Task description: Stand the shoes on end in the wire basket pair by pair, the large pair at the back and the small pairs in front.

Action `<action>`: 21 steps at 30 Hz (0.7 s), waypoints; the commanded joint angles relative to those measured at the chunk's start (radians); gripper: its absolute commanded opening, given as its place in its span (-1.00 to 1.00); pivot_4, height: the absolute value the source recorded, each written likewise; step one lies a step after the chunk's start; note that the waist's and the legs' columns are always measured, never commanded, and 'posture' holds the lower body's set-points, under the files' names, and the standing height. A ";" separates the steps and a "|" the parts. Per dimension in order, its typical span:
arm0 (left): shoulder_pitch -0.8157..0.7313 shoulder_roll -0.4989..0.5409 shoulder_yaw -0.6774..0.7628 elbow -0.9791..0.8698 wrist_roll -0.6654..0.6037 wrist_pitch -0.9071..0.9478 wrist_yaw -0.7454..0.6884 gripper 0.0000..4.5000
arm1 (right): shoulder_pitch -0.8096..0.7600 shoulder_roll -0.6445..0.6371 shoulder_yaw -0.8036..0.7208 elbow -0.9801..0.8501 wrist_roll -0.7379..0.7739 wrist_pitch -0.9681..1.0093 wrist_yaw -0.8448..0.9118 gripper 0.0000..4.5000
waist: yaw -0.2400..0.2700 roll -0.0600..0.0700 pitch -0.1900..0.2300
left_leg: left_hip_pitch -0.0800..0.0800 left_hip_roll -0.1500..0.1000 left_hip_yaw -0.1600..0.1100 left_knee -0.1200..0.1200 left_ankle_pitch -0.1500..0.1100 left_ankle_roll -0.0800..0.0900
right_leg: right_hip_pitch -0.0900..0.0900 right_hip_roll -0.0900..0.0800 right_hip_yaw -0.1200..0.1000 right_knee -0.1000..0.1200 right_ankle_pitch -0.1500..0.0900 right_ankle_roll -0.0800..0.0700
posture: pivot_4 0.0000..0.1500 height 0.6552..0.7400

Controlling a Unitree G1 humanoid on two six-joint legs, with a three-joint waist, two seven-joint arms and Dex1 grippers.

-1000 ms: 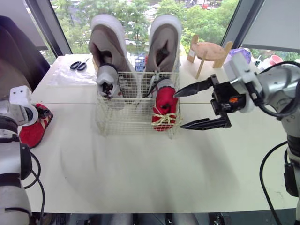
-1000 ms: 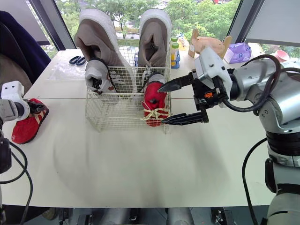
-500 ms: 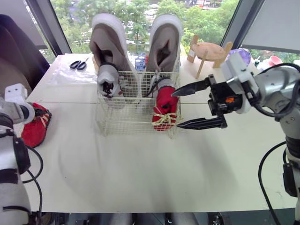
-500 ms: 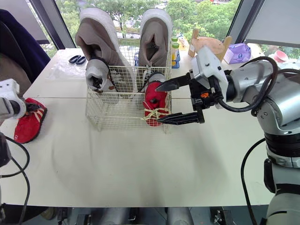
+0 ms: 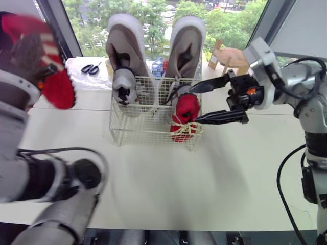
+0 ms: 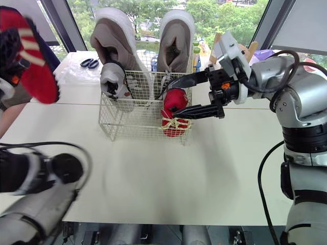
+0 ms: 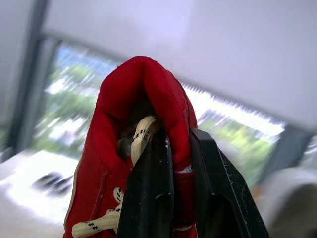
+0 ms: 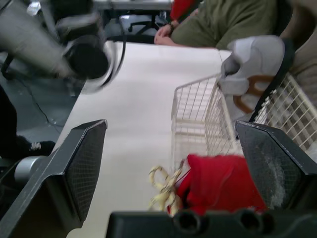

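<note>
Jaws left: clenched on raised red shoe | jaws right: released, flanking basketed red shoe

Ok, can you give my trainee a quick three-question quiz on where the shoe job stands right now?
1. True or false: the right tool is shut on the small red shoe with cream laces in the white wire basket.
2. What does the left tool hold? A) nothing B) a second red shoe C) the basket
3. Fill in: the two large tan shoes stand on end at the basket's ____.
Key: 1 false, its fingers are spread wide apart. 2 B. 3 back.
</note>
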 commanded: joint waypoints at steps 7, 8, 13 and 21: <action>0.407 -0.081 -0.365 -0.014 -0.164 -0.411 0.027 -0.99 | -0.052 0.010 0.021 0.053 -0.056 -0.005 0.051 1.00 | 0.008 0.001 0.000 | 0.002 0.001 0.002 0.000 0.000 0.001 | 0.001 0.002 0.003 0.001 0.000 -0.002 | 1.00 1.00; 0.442 -0.089 -0.405 -0.008 -0.146 -0.457 0.012 -0.99 | -0.049 0.009 0.019 0.043 -0.056 0.002 0.048 1.00 | 0.010 0.001 0.000 | 0.002 0.001 0.002 0.000 0.000 0.001 | 0.001 0.002 0.004 0.000 0.000 -0.002 | 1.00 1.00; 0.543 -0.049 -0.594 0.081 0.015 -0.681 -0.075 -0.99 | -0.034 0.000 0.000 0.003 -0.043 0.046 0.024 1.00 | 0.009 0.001 -0.001 | 0.002 0.001 0.002 0.001 -0.001 0.002 | 0.001 0.002 0.003 0.000 -0.001 -0.005 | 1.00 1.00; 0.623 0.050 -0.838 0.316 0.304 -1.031 -0.231 -0.99 | 0.006 -0.048 -0.042 -0.078 -0.023 0.121 -0.023 1.00 | 0.010 0.002 -0.001 | 0.002 0.001 0.003 0.001 -0.001 0.004 | 0.001 0.002 0.003 -0.001 -0.002 -0.005 | 1.00 1.00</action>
